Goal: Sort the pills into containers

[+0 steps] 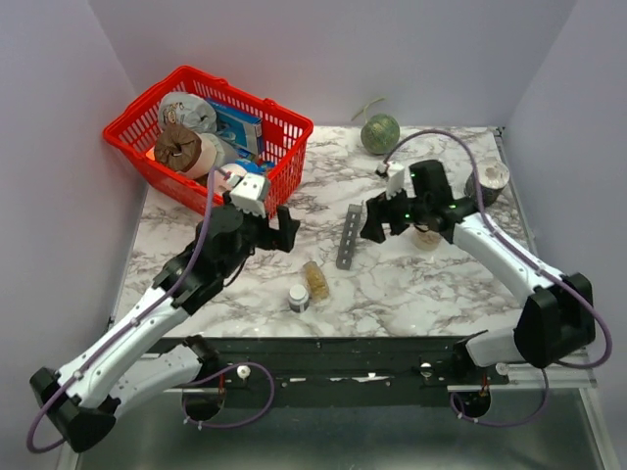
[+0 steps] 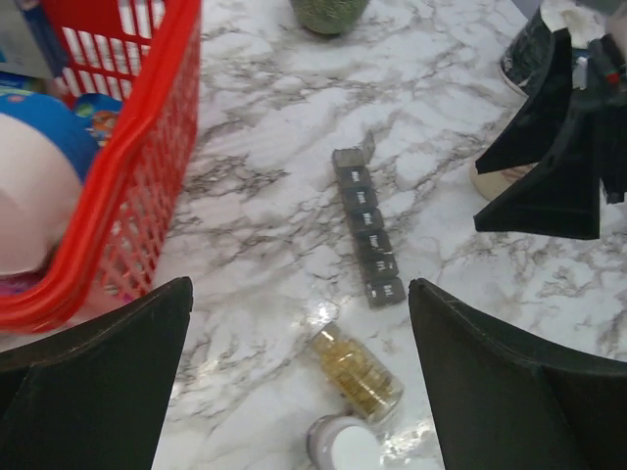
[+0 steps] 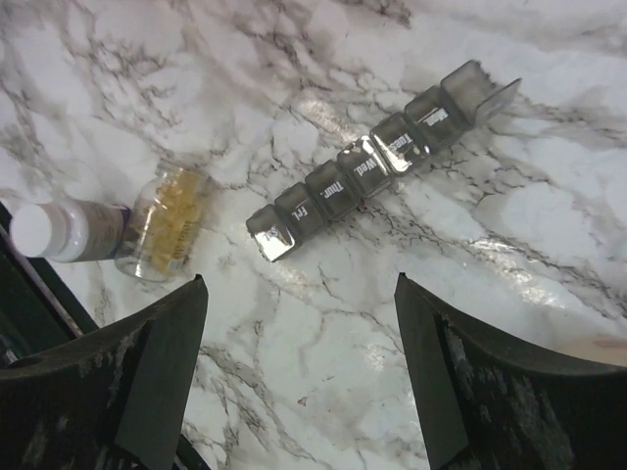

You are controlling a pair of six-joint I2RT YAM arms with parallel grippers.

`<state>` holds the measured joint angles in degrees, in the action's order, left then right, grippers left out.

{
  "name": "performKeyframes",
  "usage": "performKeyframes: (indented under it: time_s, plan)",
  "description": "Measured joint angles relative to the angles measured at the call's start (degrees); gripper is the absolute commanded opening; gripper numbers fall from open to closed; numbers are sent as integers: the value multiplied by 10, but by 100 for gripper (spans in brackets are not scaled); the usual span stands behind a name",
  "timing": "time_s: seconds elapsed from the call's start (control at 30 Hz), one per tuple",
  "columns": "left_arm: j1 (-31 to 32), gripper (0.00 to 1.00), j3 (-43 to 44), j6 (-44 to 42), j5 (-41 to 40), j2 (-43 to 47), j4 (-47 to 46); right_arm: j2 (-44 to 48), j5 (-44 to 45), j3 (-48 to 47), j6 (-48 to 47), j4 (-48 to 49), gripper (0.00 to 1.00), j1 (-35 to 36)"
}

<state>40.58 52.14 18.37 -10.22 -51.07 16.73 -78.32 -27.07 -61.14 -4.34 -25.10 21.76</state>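
Lying on its side near the pill box's (image 1: pixel 349 237) end, the vial of pills (image 1: pixel 315 281) could be set rolling if clipped off-centre by the left gripper (image 1: pixel 284 230) or right gripper (image 1: pixel 377 217), both wide open and empty.

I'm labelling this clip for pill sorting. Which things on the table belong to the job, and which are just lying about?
For the job: vial of pills; grey pill organizer.
Lying about: white-capped bottle; red basket; green ball; dark cup.
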Motion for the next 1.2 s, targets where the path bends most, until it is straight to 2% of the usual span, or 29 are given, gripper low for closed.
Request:
performKeyframes:
  time_s: [0.2, 0.33, 0.47, 0.63, 0.77, 0.87, 0.9, 1.07, 1.1, 1.2]
  plan:
    - [-6, 99, -73, -66, -73, 141, 22, -129, 131, -32, 72, -2, 93, 93]
    - [-7, 99, -110, -75, -103, 208, 29, -181, 170, -41, 122, 2, 96, 107]
    - [-7, 99, -135, -74, -123, 250, 32, -217, 193, -63, 159, 8, 96, 113]
    - [-7, 99, -142, -72, -134, 259, 41, -265, 216, -102, 182, 15, 96, 132]
    - [-7, 99, -142, -68, -134, 259, 44, -298, 248, -113, 185, 15, 90, 159]
    - [-7, 99, -142, -66, -134, 259, 44, -310, 273, -113, 183, 9, 81, 172]
    - [-7, 99, -142, -66, -133, 259, 44, -310, 279, -113, 181, 9, 75, 174]
    - [-7, 99, -142, -65, -117, 250, 42, -309, 288, -109, 158, 4, 63, 174]
    - [-7, 99, -142, -65, -114, 248, 42, -308, 289, -108, 151, 2, 55, 174]
    - [-7, 99, -142, -66, -97, 244, 40, -296, 288, -97, 122, -6, 52, 174]
